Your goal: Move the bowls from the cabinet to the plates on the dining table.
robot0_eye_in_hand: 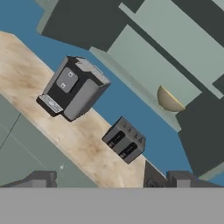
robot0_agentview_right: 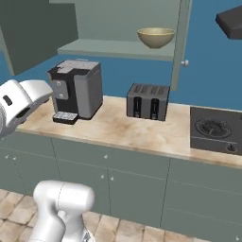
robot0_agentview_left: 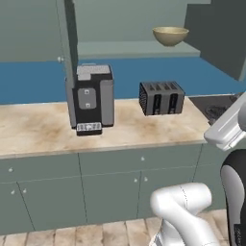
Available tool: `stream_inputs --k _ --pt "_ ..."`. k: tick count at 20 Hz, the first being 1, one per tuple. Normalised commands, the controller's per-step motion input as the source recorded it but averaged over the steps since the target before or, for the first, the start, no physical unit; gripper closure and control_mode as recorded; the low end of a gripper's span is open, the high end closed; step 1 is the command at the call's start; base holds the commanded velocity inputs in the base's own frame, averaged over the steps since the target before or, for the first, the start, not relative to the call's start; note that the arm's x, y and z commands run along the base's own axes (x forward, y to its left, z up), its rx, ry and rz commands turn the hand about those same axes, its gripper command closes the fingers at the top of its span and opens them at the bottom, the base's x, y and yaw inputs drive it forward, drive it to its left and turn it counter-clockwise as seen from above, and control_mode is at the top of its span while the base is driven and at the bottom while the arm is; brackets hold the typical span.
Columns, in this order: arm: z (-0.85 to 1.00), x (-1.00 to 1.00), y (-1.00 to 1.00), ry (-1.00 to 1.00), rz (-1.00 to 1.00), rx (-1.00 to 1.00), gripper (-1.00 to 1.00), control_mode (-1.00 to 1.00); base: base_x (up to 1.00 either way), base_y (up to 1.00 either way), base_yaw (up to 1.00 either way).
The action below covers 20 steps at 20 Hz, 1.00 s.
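A pale yellowish-olive bowl (robot0_agentview_left: 170,35) (robot0_agentview_right: 156,37) (robot0_eye_in_hand: 169,99) stands on the pale inner shelf of the open cabinet (robot0_agentview_left: 129,49) (robot0_agentview_right: 111,47) (robot0_eye_in_hand: 148,70), toward the shelf's right end. The cabinet's doors stand swung out at both sides. My gripper (robot0_eye_in_hand: 113,180) is open, well back from the worktop and roughly level with the bowl, with nothing between its fingers. Its dark fingertips (robot0_eye_in_hand: 41,179) stand wide apart. The plates and the dining table are out of view.
On the marble worktop (robot0_agentview_left: 43,127) (robot0_agentview_right: 142,130) below the cabinet stand a coffee machine (robot0_agentview_left: 91,98) (robot0_agentview_right: 75,90) (robot0_eye_in_hand: 72,87) and a black toaster (robot0_agentview_left: 162,97) (robot0_agentview_right: 148,101) (robot0_eye_in_hand: 124,140). A stove (robot0_agentview_right: 217,130) lies to the right, under a dark hood (robot0_agentview_right: 231,21).
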Motion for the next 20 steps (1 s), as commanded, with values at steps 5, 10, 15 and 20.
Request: stream_inputs --k 5,10,15,20 --pt "0.0 0.0 0.0 0.0 0.0 0.0 -1.0 1.0 0.49 -0.34 0.11" --pt "0.0 0.0 0.0 0.0 0.0 0.0 -1.0 1.0 0.51 -0.3 0.1" --pt "0.0 0.0 0.0 0.0 0.0 0.0 -1.0 1.0 0.37 -0.39 0.1" --pt "0.0 0.0 0.0 0.0 0.0 0.0 -1.0 1.0 0.28 -0.45 0.07"
